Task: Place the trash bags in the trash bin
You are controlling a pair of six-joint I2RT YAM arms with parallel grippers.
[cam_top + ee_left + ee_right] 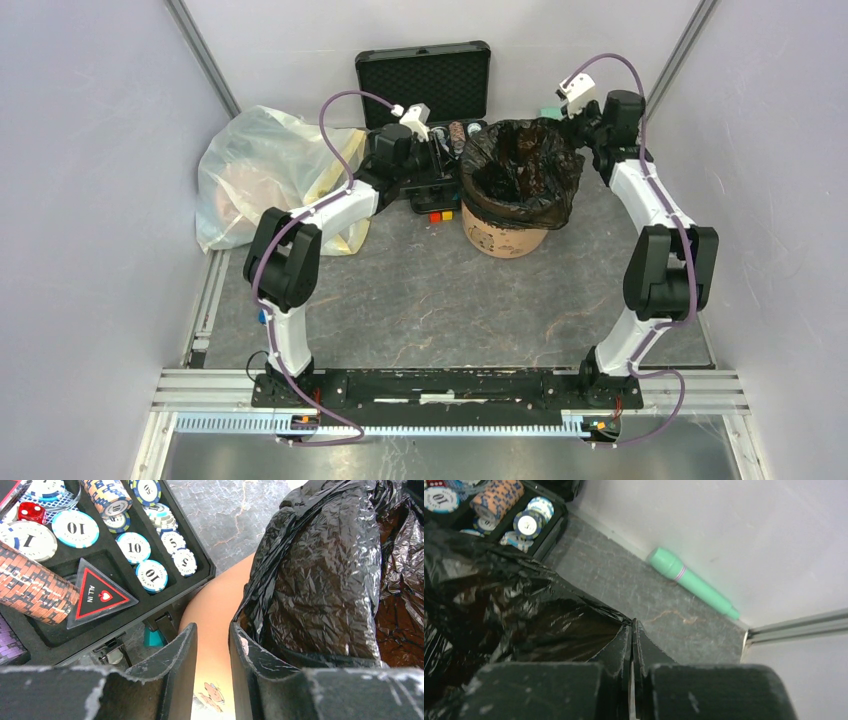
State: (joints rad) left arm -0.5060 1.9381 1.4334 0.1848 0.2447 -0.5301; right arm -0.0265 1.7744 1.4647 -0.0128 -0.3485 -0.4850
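The peach-orange trash bin (503, 238) stands at the back middle of the table. The glossy black trash bag (522, 170) lines its mouth and is folded over the rim. My left gripper (450, 160) is at the bin's left side. In the left wrist view it (212, 627) is open, with the bin's wall (215, 600) showing through the gap and the bag (320, 580) beside the right finger. My right gripper (572, 125) is at the bin's back right. In the right wrist view it (632, 622) is shut on the bag's edge (524, 610).
An open black case of poker chips (425, 80) stands just behind and left of the bin, close under my left gripper (100, 555). A big translucent yellowish-white bag (265, 170) lies at the left wall. A green cylinder (691, 582) lies by the back wall.
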